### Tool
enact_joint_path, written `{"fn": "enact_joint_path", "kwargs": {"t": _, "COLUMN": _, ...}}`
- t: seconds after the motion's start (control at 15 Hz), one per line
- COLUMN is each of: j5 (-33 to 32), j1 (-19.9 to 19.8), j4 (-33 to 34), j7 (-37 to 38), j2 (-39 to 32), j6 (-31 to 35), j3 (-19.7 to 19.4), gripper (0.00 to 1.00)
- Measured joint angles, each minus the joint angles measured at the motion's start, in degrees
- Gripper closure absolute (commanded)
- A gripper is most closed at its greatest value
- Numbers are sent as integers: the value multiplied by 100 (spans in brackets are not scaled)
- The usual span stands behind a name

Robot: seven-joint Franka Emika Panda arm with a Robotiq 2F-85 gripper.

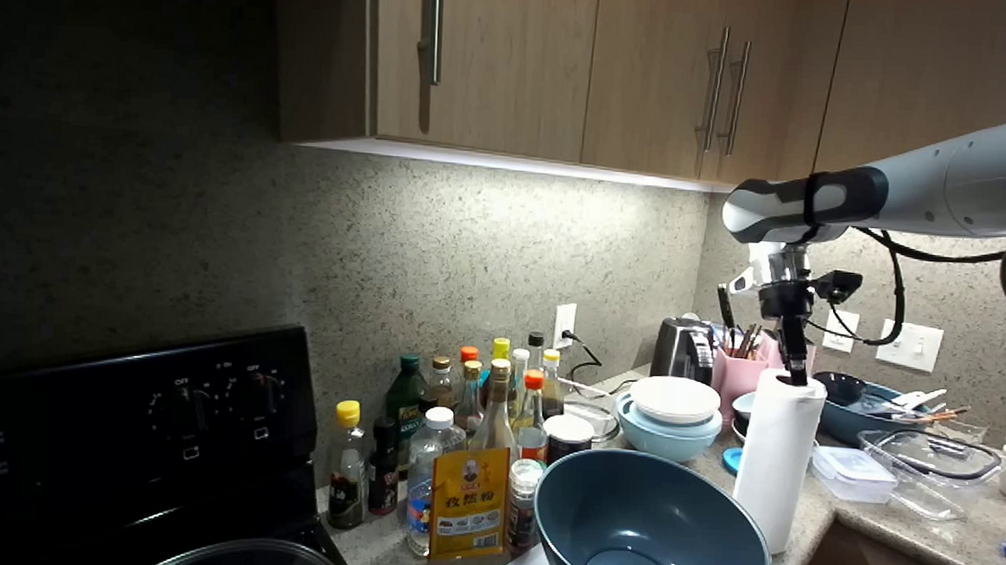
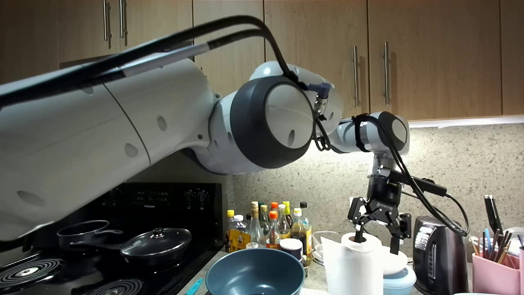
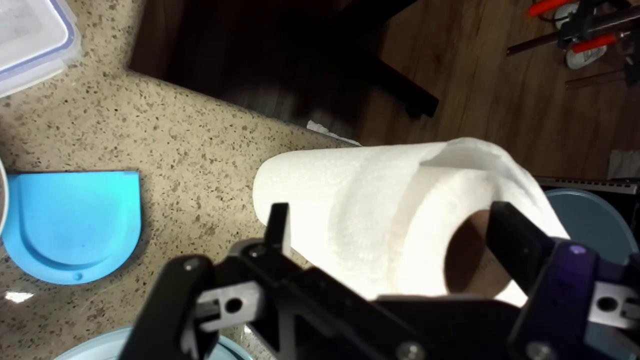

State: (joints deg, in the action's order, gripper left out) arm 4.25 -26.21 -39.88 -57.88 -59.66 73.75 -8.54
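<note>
counter [image 3: 190, 130] | one paper-towel roll [image 3: 365, 200] | one tool [image 2: 377, 245], spread, at roll's top

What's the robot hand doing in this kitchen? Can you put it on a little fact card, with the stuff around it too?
Who: gripper, jaws open, pointing down
Nearest thing: paper towel roll, standing on the counter
Fingers: one at the cardboard tube, the other outside the roll
Near the roll: big blue bowl
Also around: bottles, kettle, pink holder
On the stove: lidded pan, small pot
</note>
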Motion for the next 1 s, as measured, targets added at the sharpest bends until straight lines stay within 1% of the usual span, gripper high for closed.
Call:
{"fn": "enact_joint_path", "kwargs": {"t": 0.33, "j5": 6, "j1": -6, "j4": 33, "j7": 124, "j2": 1, "j6": 279, "j3": -11, "gripper": 0}}
{"fn": "enact_joint_path", "kwargs": {"t": 1.0, "j5": 6, "j1": -12, "j4": 42, "j7": 194, "j2": 1, "j6": 293, "j3": -11, "gripper": 0}}
